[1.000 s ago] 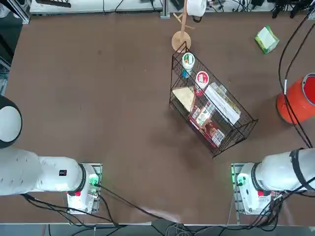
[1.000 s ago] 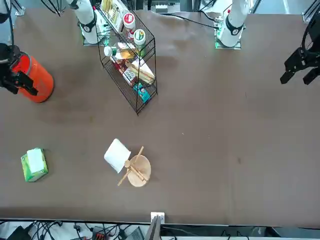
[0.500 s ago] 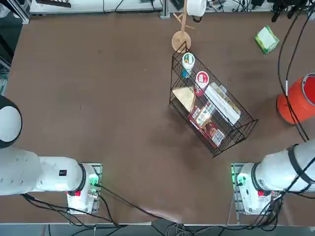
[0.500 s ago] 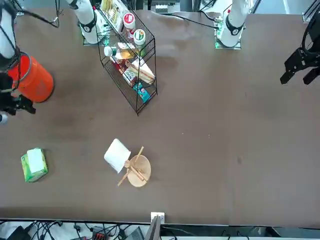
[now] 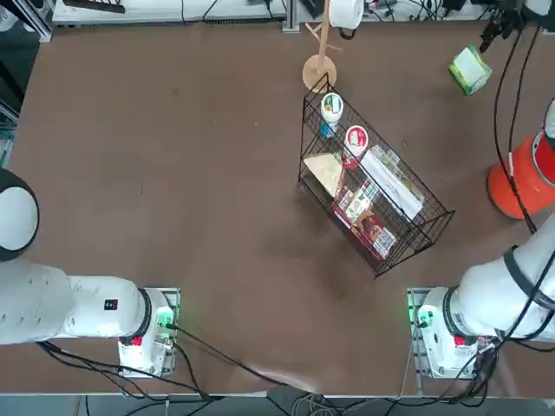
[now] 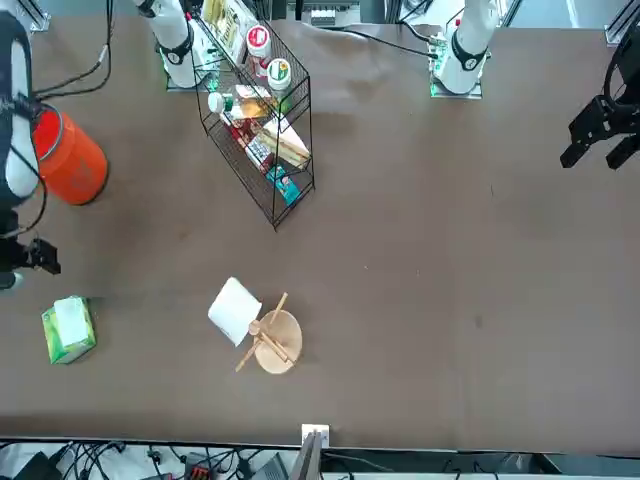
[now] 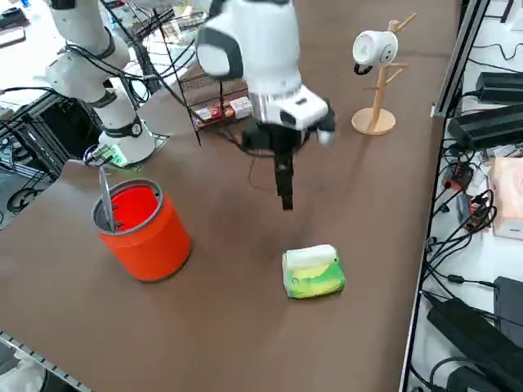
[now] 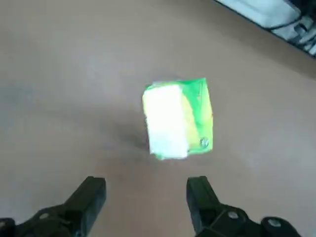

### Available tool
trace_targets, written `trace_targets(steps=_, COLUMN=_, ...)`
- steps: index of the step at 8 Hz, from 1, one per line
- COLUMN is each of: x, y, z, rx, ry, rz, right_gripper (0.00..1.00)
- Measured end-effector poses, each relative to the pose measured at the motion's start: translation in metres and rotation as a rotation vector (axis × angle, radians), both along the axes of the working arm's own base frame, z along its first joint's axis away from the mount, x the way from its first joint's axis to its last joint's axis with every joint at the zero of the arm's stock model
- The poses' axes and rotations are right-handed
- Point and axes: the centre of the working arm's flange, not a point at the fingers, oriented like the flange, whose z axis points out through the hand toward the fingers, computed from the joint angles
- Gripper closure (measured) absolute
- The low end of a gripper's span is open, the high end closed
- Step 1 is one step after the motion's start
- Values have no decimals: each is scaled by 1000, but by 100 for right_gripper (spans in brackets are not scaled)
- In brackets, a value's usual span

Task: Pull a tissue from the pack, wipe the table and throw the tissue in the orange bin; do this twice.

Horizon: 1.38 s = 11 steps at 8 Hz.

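The light-green pack (image 7: 312, 272) with its whitish face up lies on the dark-brown table (image 7: 245, 327), near the far right corner (image 5: 470, 69). My right gripper (image 7: 285, 200) hangs above the table just short of the pack, pointing down. In the wrist view the gripper (image 8: 145, 193) is open, with both black fingers (image 8: 91, 195) apart, nothing between them, and the pack (image 8: 177, 118) a little ahead. The orange bin (image 7: 143, 224) stands upright on the table, back toward the arm's base (image 6: 68, 160). No loose tissue shows.
A black wire basket (image 5: 373, 195) with snack packets and cups stands mid-table. A wooden mug tree (image 5: 321, 69) carrying a white mug (image 7: 372, 47) stands at the far edge. Cables and boxes (image 7: 482, 122) run along the floor beyond the table's right edge.
My right arm has swung away from above the orange bin toward the far edge, and the gripper now hangs close to the pack. Its fingers stay open.
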Motion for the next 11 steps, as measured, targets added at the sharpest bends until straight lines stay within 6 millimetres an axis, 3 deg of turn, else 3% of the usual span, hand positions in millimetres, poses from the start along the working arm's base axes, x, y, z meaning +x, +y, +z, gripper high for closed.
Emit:
trace_targets(steps=2, x=13, y=-9, z=-46, rx=-29, ry=-22, rz=122, right_gripper=5)
trace_targets(steps=5, x=16, y=-35, z=-90, rx=-58, ry=-47, rz=204, right_gripper=16)
trace_targets(steps=9, x=21, y=-34, z=-111, rx=-59, ry=-39, rz=227, right_gripper=23)
trace_targets(steps=11, x=20, y=-34, z=-120, rx=-55, ry=-29, rz=228, right_gripper=32)
